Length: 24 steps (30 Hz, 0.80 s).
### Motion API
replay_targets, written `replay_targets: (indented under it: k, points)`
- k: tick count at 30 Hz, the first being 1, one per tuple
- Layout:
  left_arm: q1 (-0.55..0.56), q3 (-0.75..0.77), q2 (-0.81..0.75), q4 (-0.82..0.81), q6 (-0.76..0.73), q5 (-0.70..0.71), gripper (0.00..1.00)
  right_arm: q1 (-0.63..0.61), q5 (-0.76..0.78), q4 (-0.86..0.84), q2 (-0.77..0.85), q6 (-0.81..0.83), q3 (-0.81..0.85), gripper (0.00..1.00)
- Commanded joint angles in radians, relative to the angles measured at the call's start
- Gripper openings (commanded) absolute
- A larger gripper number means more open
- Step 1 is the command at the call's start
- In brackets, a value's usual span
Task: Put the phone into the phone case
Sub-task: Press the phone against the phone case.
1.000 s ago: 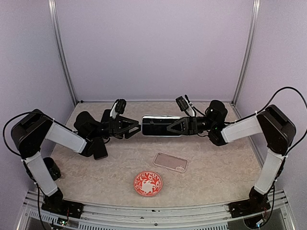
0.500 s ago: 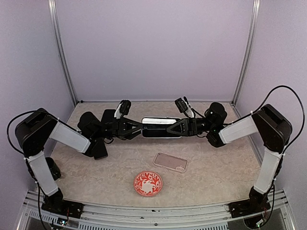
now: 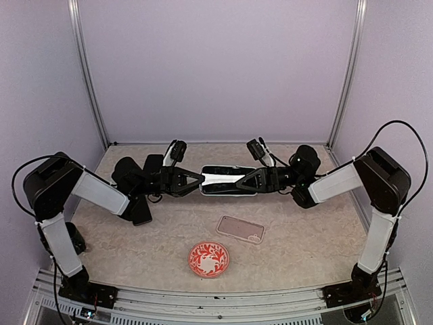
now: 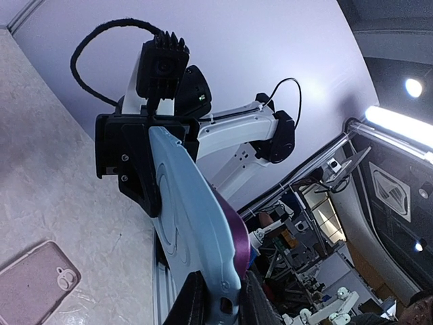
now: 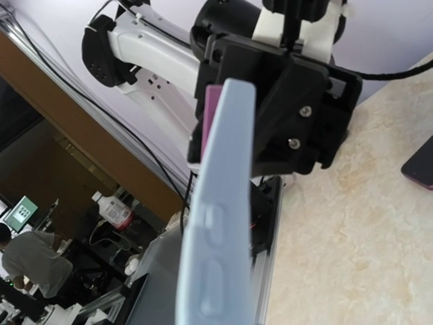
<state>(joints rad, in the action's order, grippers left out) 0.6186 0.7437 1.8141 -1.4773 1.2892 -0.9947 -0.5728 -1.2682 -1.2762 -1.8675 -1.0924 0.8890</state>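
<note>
Left fingers and right fingers both clamp the phone by its ends; phone case is partly on it.

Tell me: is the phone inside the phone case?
Partly inside. The left gripper and right gripper hold the phone aloft; the phone case is held up with it, partly on.

Left end effector faces right end effector, both clamped.

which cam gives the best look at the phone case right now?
Left wrist: the phone case is seen close up, held between the grippers. Left wrist shows it in the middle, its broad face visible. Right wrist shows it large in the middle, but edge-on.
</note>
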Motion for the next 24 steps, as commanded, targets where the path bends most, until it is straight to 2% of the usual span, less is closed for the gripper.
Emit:
replay_targets:
  k: [1,6,8,11,15,16,20,24]
  points:
    - [0.018,0.040,-0.015,0.193,-0.109,0.023,0.01,-0.012,0.023,0.112,0.012,0.124,0.031,0.01]
    - [0.018,0.065,-0.091,0.510,-0.310,0.092,0.00,-0.011,0.059,0.430,0.083,0.368,0.055,0.24]
    - [0.017,0.074,-0.109,0.597,-0.360,0.116,0.00,-0.011,0.062,0.514,0.103,0.432,0.063,0.29]
    - [0.014,0.084,-0.127,0.707,-0.419,0.160,0.00,-0.010,0.053,0.530,0.117,0.443,0.062,0.25]
    - [0.015,0.085,-0.140,0.754,-0.449,0.188,0.00,-0.010,0.043,0.451,0.110,0.384,0.049,0.02]
    - [0.015,0.088,-0.142,0.767,-0.453,0.196,0.00,-0.010,0.043,0.433,0.106,0.369,0.047,0.00]
    - [0.015,0.108,-0.152,0.869,-0.505,0.252,0.00,-0.010,0.038,0.371,0.094,0.318,0.038,0.00]
    - [0.013,0.106,-0.166,0.890,-0.524,0.268,0.09,-0.010,0.048,0.335,0.094,0.293,0.032,0.00]
